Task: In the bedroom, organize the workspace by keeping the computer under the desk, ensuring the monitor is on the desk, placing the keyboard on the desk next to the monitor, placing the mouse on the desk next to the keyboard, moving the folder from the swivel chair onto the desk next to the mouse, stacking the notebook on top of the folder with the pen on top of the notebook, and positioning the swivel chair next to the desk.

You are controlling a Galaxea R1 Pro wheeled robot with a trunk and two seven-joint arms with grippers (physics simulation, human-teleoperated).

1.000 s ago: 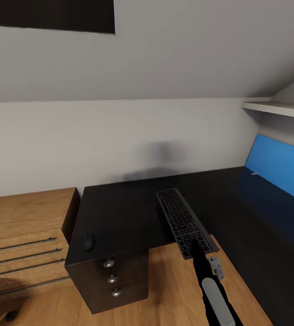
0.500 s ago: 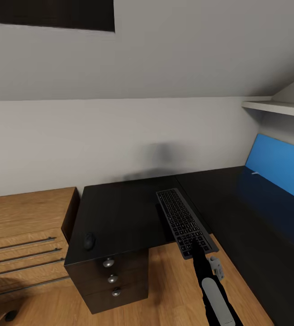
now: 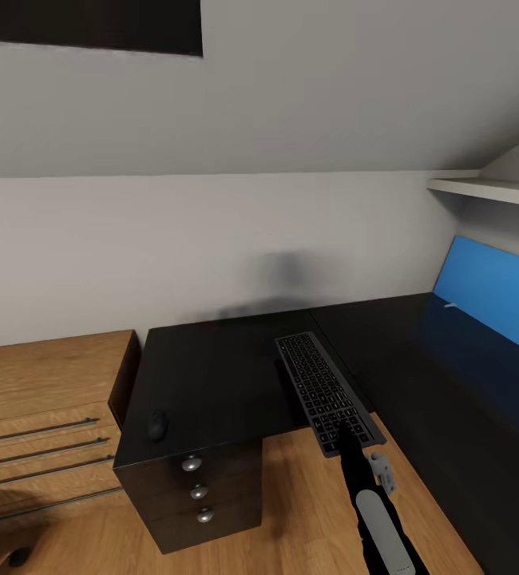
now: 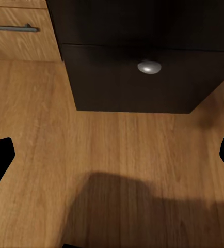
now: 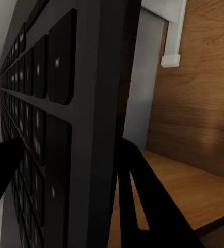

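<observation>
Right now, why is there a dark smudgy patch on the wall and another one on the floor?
Head view: the smudge is a soft shadow on the wall behind the keyboard, which the right claw holds. Left wrist view: a broad blurry shadow darkens the wood floor below the dark drawer unit.

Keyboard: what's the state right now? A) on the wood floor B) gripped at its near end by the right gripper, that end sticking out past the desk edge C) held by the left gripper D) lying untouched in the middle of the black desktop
B: the right gripper pinches the near end of the keyboard, which overhangs the front edge of the black desktop; the right wrist view shows fingers on either side of its edge.
</observation>
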